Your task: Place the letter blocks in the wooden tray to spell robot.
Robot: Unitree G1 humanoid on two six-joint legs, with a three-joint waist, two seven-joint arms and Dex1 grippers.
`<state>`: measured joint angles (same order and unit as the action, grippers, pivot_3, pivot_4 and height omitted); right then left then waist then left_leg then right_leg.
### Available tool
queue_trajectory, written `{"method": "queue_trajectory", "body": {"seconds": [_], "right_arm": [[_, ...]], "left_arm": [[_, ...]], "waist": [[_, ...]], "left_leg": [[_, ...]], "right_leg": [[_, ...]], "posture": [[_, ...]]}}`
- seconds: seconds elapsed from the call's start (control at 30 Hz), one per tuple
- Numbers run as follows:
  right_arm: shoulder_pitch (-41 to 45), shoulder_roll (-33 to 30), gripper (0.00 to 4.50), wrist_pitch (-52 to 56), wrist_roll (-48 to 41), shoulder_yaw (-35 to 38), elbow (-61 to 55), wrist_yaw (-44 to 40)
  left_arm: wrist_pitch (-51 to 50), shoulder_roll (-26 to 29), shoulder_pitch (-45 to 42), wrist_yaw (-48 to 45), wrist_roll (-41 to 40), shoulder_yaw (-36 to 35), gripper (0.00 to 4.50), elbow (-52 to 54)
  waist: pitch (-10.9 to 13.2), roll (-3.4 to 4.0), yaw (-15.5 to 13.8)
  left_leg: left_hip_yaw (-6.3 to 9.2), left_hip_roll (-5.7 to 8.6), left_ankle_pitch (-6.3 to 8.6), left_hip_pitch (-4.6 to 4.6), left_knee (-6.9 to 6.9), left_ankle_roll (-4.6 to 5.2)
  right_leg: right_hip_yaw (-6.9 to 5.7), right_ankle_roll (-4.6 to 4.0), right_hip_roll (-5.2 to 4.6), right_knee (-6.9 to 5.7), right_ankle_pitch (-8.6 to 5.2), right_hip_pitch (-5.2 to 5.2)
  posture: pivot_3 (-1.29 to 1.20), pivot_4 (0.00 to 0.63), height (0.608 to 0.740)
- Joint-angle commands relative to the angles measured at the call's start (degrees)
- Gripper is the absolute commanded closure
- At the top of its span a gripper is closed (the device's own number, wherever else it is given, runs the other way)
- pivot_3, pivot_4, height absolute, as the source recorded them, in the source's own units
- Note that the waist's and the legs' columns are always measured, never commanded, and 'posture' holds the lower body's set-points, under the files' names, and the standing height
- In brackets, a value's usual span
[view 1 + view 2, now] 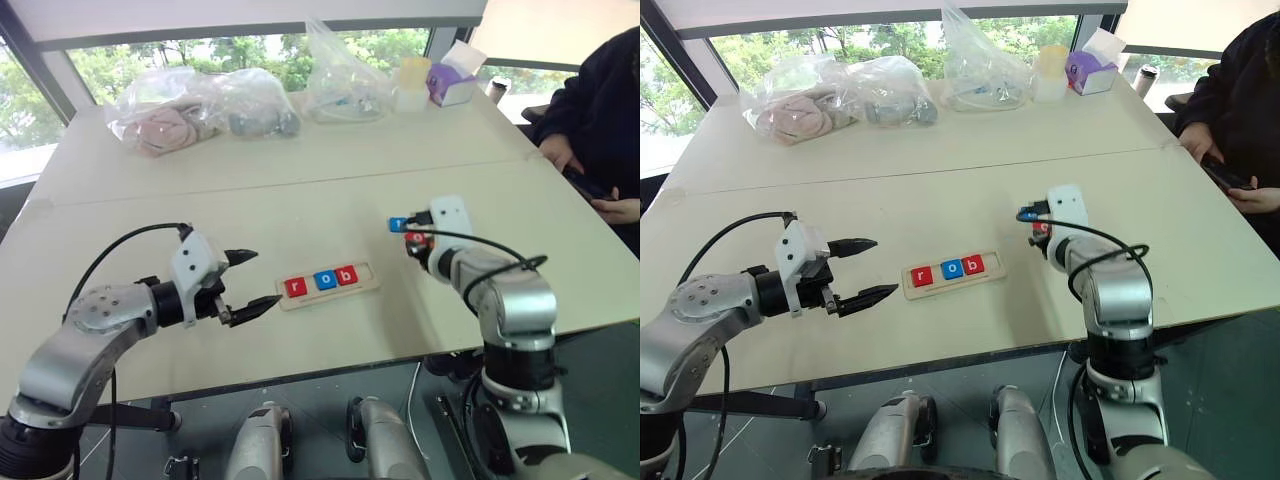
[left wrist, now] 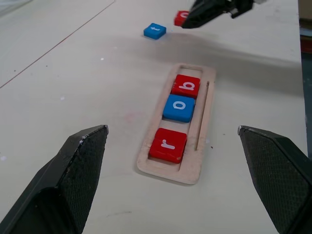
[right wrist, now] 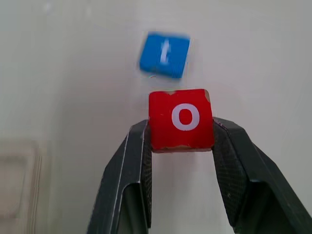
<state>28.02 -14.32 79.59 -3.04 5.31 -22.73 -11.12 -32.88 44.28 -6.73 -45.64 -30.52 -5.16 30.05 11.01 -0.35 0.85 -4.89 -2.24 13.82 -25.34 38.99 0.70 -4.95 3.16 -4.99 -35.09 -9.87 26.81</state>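
Note:
The wooden tray [image 1: 369,274] lies mid-table and holds three letter blocks in a row: red r [image 1: 295,287], blue o [image 1: 324,280] and red b [image 1: 346,275]. The rest of its slot is bare. To the right of the tray, my right gripper [image 3: 180,129] is shut on a red o block [image 3: 180,119], held just above the table. The blue t block [image 3: 164,54] lies flat on the table just beyond it. My left gripper [image 1: 264,277] hovers left of the tray, open, with nothing between its fingers.
Clear plastic bags [image 1: 160,115] with soft items line the far side of the table, beside a cup [image 1: 412,85] and a purple tissue box [image 1: 452,80]. A person in dark clothes [image 1: 600,110] sits at the right edge. The table's front edge runs just below the tray.

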Motion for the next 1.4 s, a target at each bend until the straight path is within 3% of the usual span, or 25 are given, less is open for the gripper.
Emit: {"method": "queue_trajectory", "body": {"seconds": [0.03,0.17,0.37,0.4,0.6,0.73,0.83,1.0,1.23,1.4], "right_arm": [[-1.0,1.6,3.36,1.9,-0.2,1.0,-4.2,1.8],[-2.0,3.1,3.36,0.8,0.0,1.4,-3.0,3.5],[-1.7,0.5,0.32,0.2,-1.8,0.2,-2.4,1.3],[-1.4,-0.6,0.10,0.4,-2.5,-0.2,-2.5,0.2],[1.9,-20.9,0.10,-17.0,-11.7,-6.5,2.5,-26.0],[2.8,-29.0,0.10,-42.6,-11.0,-9.5,14.3,-43.3],[4.6,-30.8,0.10,-56.9,-9.0,-12.3,25.1,-52.0],[11.3,-30.1,0.10,-71.5,-4.8,-16.0,44.7,-60.5],[18.1,-28.5,0.10,-81.5,-0.1,-18.4,61.9,-65.7],[19.6,-27.6,0.10,-84.7,2.0,-18.4,67.6,-67.0]], "left_arm": [[1.6,-0.2,-1.6,-0.9,0.5,0.4,0.00,-0.3],[2.0,-0.1,-2.6,-1.7,0.6,0.9,0.00,-1.3],[1.8,0.4,-2.4,-1.9,0.5,0.5,0.00,-1.2],[1.7,0.4,-2.3,-1.9,0.4,0.4,0.00,-1.0],[1.7,0.7,-2.0,-1.9,0.4,0.0,0.00,-1.0],[1.8,0.6,-2.5,-1.8,0.5,0.4,0.00,-1.2],[2.0,0.8,-2.8,-2.1,0.7,0.4,0.00,-1.6],[2.0,1.0,-3.3,-2.2,1.0,0.2,0.00,-1.8],[1.2,1.3,-2.4,-1.6,0.8,-0.8,0.00,-0.5],[1.0,1.6,-1.4,-1.5,0.7,-1.6,0.00,0.3]], "waist": [[0.0,0.00,0.0],[0.0,0.00,0.0],[0.0,0.00,-0.1],[0.0,0.00,-0.1],[0.1,0.07,-0.1],[0.1,0.05,-0.1],[0.1,0.04,-0.1],[0.1,0.03,-0.1],[0.1,0.03,-0.2],[0.1,0.03,-0.2]], "left_leg": [[0.00,-0.01,0.01,0.00,0.00,-0.02],[-0.02,-0.01,0.03,-0.04,-0.01,-0.05],[-0.07,-0.01,-0.03,-0.12,-0.03,0.05],[-0.07,-0.01,-0.02,-0.11,-0.03,0.04],[-0.09,0.01,0.04,-0.11,-0.04,-0.05],[0.00,-0.02,0.01,-0.08,-0.17,0.00],[-0.02,-0.07,-0.02,-0.10,-0.22,0.13],[-0.08,0.00,-0.02,-0.09,-0.20,0.20],[-0.05,0.05,-0.02,-0.07,-0.18,0.20],[-0.05,0.06,-0.03,-0.06,-0.17,0.20]], "right_leg": [[-0.01,0.00,0.00,0.01,0.00,0.00],[-0.01,0.00,-0.01,0.10,0.00,0.01],[-0.01,0.01,-0.02,0.16,-0.01,0.06],[-0.01,0.01,-0.02,0.16,0.00,0.06],[-0.01,0.02,-0.05,0.27,-0.01,0.04],[-0.09,0.03,0.08,0.61,-0.02,-0.11],[-0.09,0.04,0.19,0.90,0.00,-0.23],[-0.08,0.04,0.20,0.88,0.02,-0.24],[-0.08,0.01,0.22,0.82,0.04,-0.26],[-0.08,0.01,0.22,0.76,0.05,-0.27]], "posture": [[0.00,0.150,0.725],[0.00,0.150,0.725],[0.00,0.150,0.725],[0.00,0.150,0.725],[0.00,0.150,0.725],[0.00,0.150,0.725],[0.00,0.150,0.725],[0.00,0.150,0.725],[0.00,0.150,0.725],[0.00,0.150,0.725]]}}
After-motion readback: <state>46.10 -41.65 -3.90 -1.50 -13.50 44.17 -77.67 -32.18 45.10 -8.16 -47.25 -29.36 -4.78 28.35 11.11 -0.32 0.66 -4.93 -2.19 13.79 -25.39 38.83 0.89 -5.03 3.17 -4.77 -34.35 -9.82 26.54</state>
